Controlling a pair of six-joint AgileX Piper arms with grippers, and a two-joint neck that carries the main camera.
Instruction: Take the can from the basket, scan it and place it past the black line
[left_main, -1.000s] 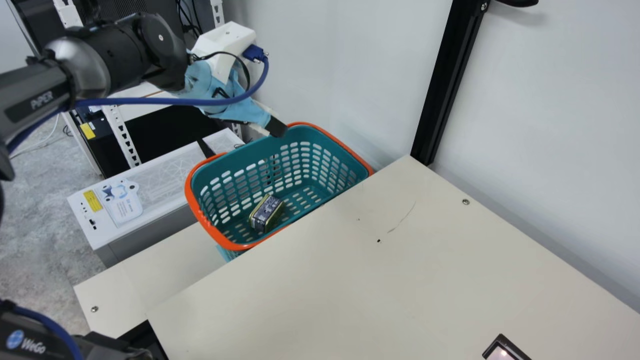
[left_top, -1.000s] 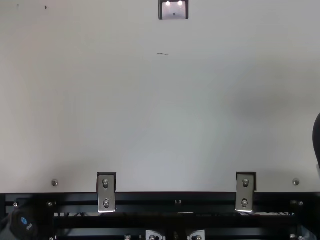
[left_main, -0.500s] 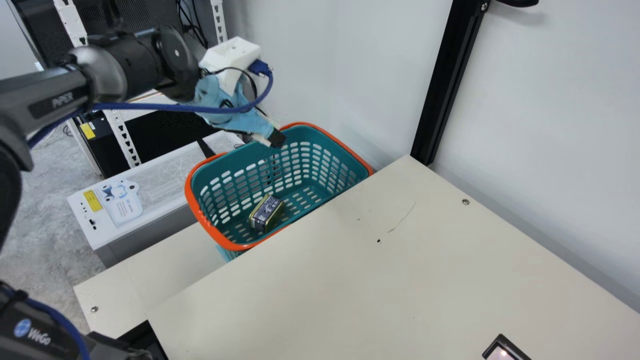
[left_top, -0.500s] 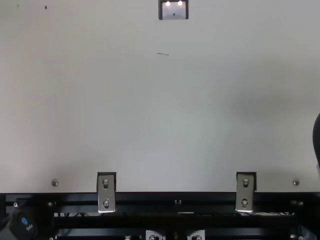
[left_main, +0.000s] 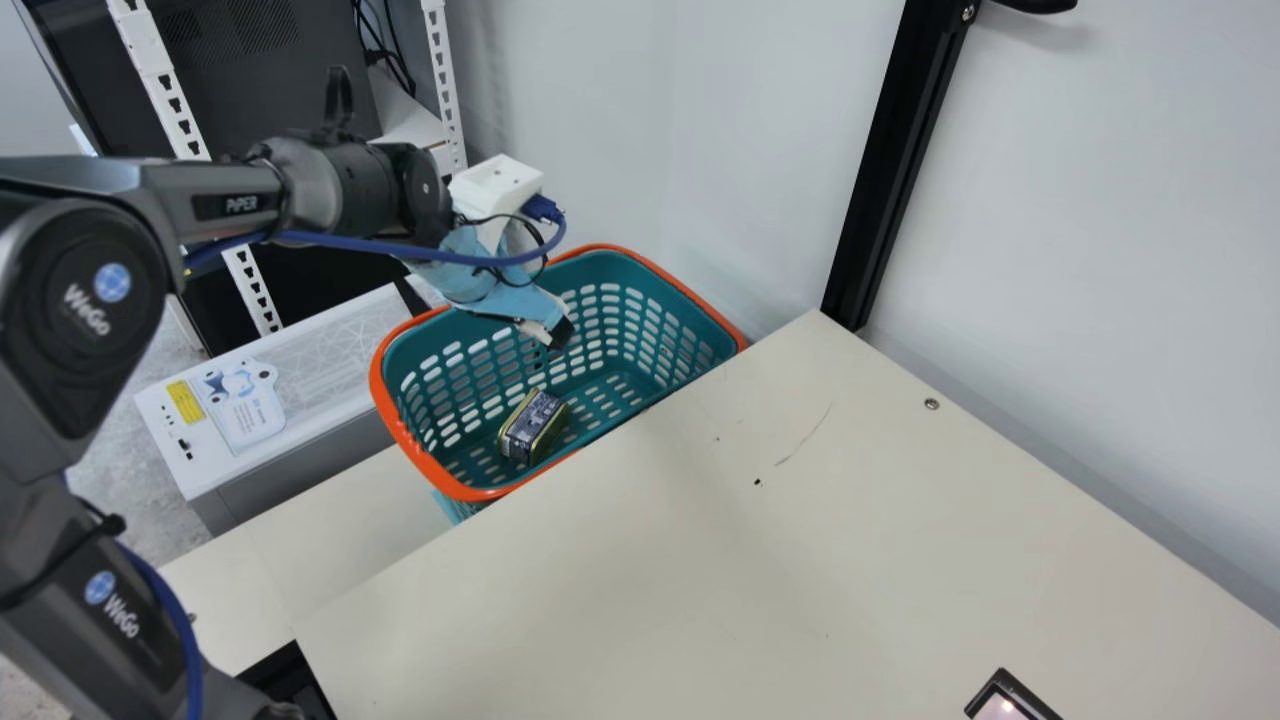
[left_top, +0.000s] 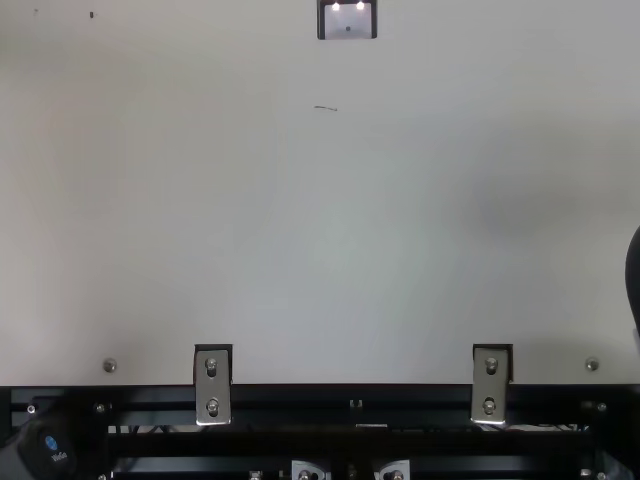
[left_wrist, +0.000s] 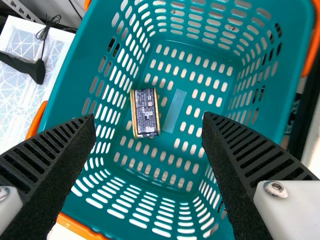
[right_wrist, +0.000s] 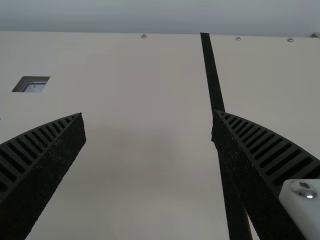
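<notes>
In the main view my left gripper (left_main: 556, 333) points down over the far part of the teal basket (left_main: 467, 490), higher than the can (left_main: 533, 427). The can, dark with gold edges, lies on the basket's floor. From the left wrist, my left gripper (left_wrist: 149, 119) stands open above the basket, the can (left_wrist: 145, 113) below and between its fingers, untouched. The right wrist view has my right gripper (right_wrist: 149, 114) open over the table, holding nothing. The black line (right_wrist: 214, 80) runs along the table there, partly behind one finger.
The scanner window (left_main: 1003, 706) is set into the table (left_main: 800, 560), and shows in the top view (left_top: 347, 20) too. A wall with a black post (left_main: 890, 170) rises behind the table. A white box (left_main: 290, 380) stands beside the basket.
My left arm has swung in from the left, and its gripper has come down from above the basket's far rim into the space over its opening. The can and basket have stayed put.
</notes>
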